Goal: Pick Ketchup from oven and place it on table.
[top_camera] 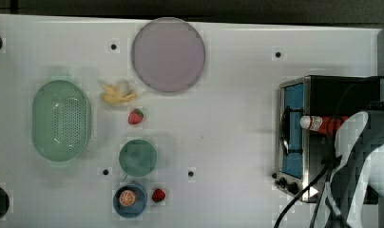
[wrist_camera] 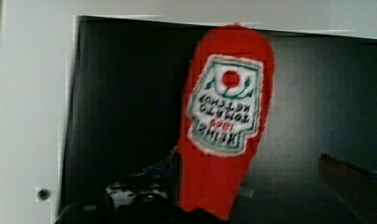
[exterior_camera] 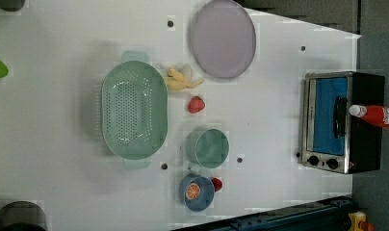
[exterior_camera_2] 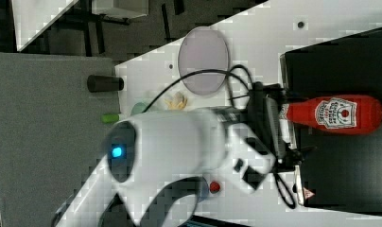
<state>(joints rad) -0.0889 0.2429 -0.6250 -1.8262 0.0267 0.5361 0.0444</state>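
Observation:
The Ketchup (top_camera: 321, 123) (exterior_camera: 378, 115) (exterior_camera_2: 335, 113), a red bottle with a white cap and label, lies on its side on the flat black top of the oven (top_camera: 294, 142) (exterior_camera: 327, 120) (exterior_camera_2: 340, 179). The oven's blue glass door is shut. It stands near the white table's (top_camera: 228, 118) edge, at the top view's right. My gripper (wrist_camera: 235, 177) (exterior_camera_2: 288, 127) hovers over the bottle's cap end, open. In the wrist view a dark finger (wrist_camera: 354, 186) stands on each side of the Ketchup (wrist_camera: 226, 107), apart from it. The white arm (top_camera: 356, 156) covers part of the oven.
On the table lie a grey-lilac plate (top_camera: 168, 53), a green colander (top_camera: 61, 120), a banana (top_camera: 116, 93), two strawberries (top_camera: 136, 116) (top_camera: 158, 195), a green cup (top_camera: 138, 157) and a blue bowl with an orange slice (top_camera: 129, 199). Black cables (top_camera: 299, 199) hang beside the oven.

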